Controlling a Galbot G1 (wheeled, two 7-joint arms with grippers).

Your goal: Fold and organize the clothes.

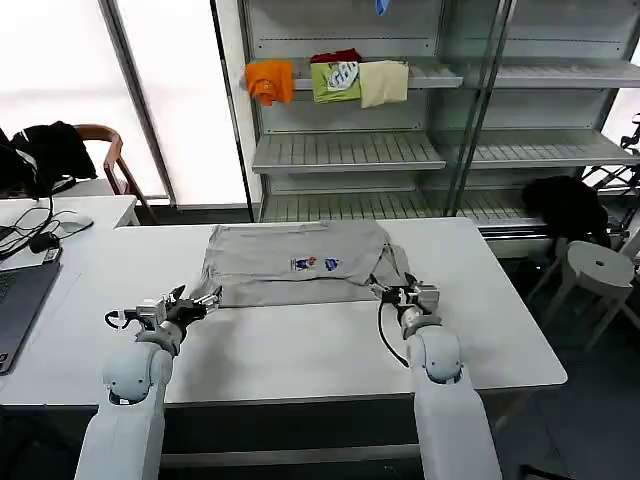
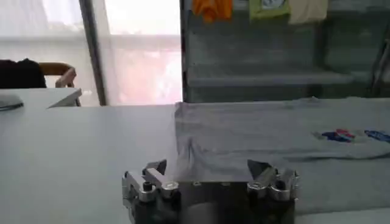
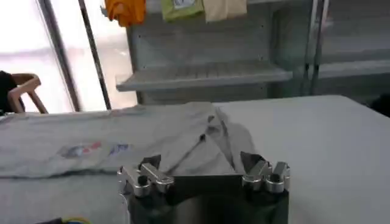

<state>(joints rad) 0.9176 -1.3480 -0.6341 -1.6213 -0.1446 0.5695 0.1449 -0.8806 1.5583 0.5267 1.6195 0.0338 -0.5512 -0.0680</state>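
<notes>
One of the clothes, a light grey short-sleeved shirt (image 1: 295, 262) with a small multicoloured chest print (image 1: 315, 264), lies spread across the far half of the white table (image 1: 300, 350). Its right side is folded inward into a creased flap. My left gripper (image 1: 205, 298) stands open at the shirt's near left corner. In the left wrist view the shirt (image 2: 262, 131) has its hem lying between the spread fingers of the left gripper (image 2: 207, 167). My right gripper (image 1: 385, 292) is open at the near right corner. The right wrist view has the shirt's (image 3: 140, 131) folded edge reaching between the right gripper's (image 3: 200, 161) fingers.
Behind the table stands a metal shelf (image 1: 345, 150) with orange (image 1: 270, 80), green (image 1: 335, 80) and cream (image 1: 383, 82) folded garments. A black garment (image 1: 565, 205) lies near a white stool (image 1: 598, 270) at the right. At the left are a laptop (image 1: 20, 300) and a chair (image 1: 105, 160).
</notes>
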